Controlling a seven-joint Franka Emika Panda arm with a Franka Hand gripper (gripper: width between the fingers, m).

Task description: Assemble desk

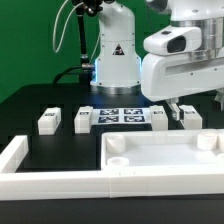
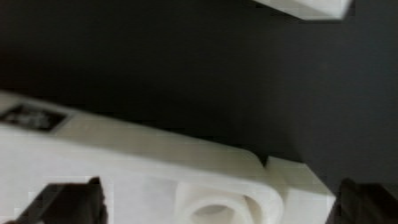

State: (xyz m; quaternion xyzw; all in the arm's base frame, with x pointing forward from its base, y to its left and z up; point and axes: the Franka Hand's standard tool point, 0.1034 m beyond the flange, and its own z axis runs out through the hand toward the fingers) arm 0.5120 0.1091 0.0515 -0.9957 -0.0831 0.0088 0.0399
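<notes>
Pincer [image 1: 193, 105] hangs over the far edge of the tabletop [image 1: 165, 158], toward the exterior view's right. Its jaws stand wide apart with nothing held. The tabletop lies flat on the bench [image 1: 25, 115], rim up, just inside the border wall [image 1: 60, 183].

Wrist view: both fingertips [image 2: 63, 200] frame a rounded corner of the tabletop [image 2: 151, 160], with its corner hole [image 2: 222, 212] roughly midway between them. Two legs [image 1: 160, 117] lie just beyond that edge, near the pincer.

Judgement: the step in hand is reaching for the leg at the right, beyond the tabletop.
- I come straight down, one finger on each side of the leg, clear of the tabletop.
- Whether the jaw line crosses the leg or runs along it I cannot tell from here, so I check that first.
- I keep off the other legs.
- I close only once the fingertips sit below the leg's top.

Risk: a grip too near one end may let the leg swivel when lifted.
</notes>
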